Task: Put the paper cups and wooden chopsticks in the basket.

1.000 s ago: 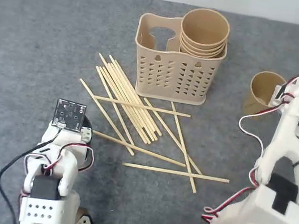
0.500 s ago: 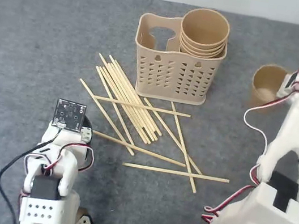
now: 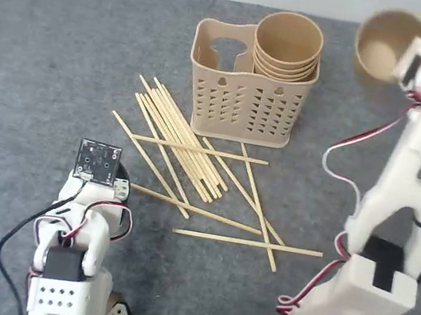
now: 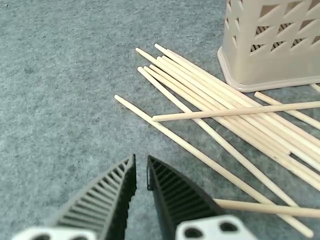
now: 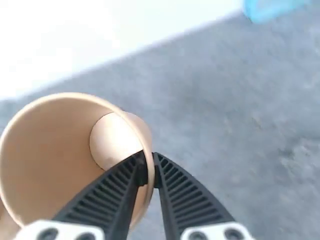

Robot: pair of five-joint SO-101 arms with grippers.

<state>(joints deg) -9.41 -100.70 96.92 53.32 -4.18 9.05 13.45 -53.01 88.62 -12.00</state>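
Observation:
A paper cup [image 3: 387, 43] hangs in the air to the right of the basket [image 3: 235, 105], its mouth tipped sideways. My right gripper [image 3: 410, 63] is shut on its rim; the right wrist view shows one finger inside the cup [image 5: 65, 155] and one outside, gripper [image 5: 148, 167]. A stack of paper cups [image 3: 288, 45] stands in the basket's right compartment. Several wooden chopsticks [image 3: 183, 149] lie scattered on the grey mat in front of the basket. My left gripper [image 4: 141, 175] hovers shut and empty near the left ends of the chopsticks [image 4: 210, 125], well short of the basket and to its left.
The basket's left compartment [image 3: 224, 51] holds nothing. The left arm [image 3: 75, 240] rests at the front left, and the right arm [image 3: 391, 236] stretches along the right side. A blue object [image 5: 272, 7] lies at the mat's far edge. Grey mat [image 3: 49, 58] lies bare to the left.
My right gripper has lifted the paper cup off the mat and carried it up and back, beside the basket's top. The left arm has not moved.

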